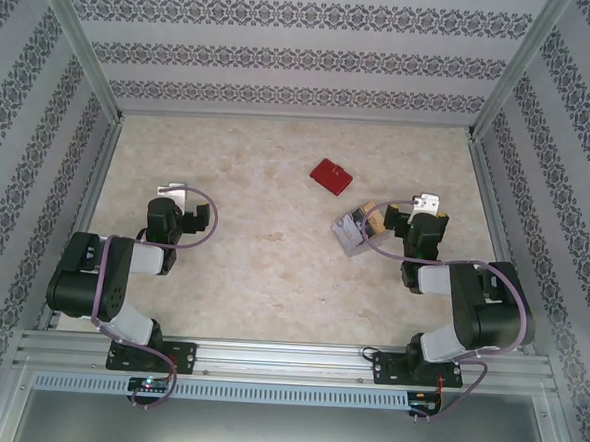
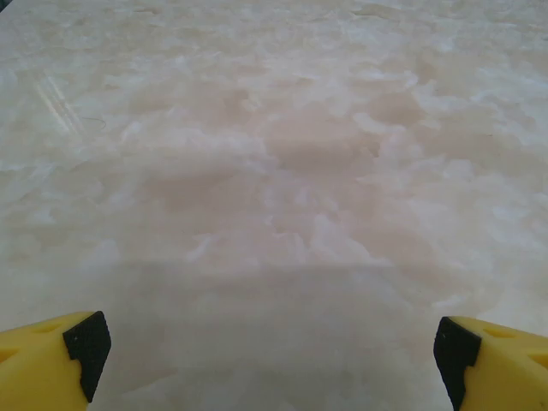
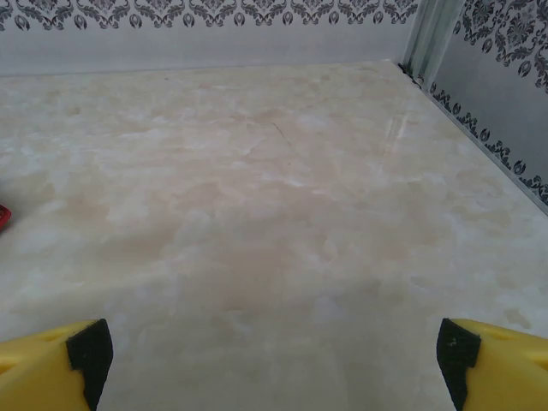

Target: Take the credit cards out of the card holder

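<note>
Credit cards (image 1: 352, 232) lie right of centre, apart from card holder (image 1: 331, 175); left tool (image 2: 274, 360) and right tool (image 3: 274, 360) gape empty; advise confirming holder emptied

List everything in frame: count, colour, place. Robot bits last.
card holder: 1, red, on the table right of centre, toward the back wall.
credit cards: at least 2, grey and tan, overlapping in a small pile nearer than the card holder and apart from it; exact count unclear.
table: 1, beige marble pattern, under everything.
walls: 3, white with dark floral bands, at the back and both sides.
left gripper: 1, yellow fingers with black pads, open, over bare table on the left.
right gripper: 1, same colours, open, over bare table, right of the credit cards.
</note>
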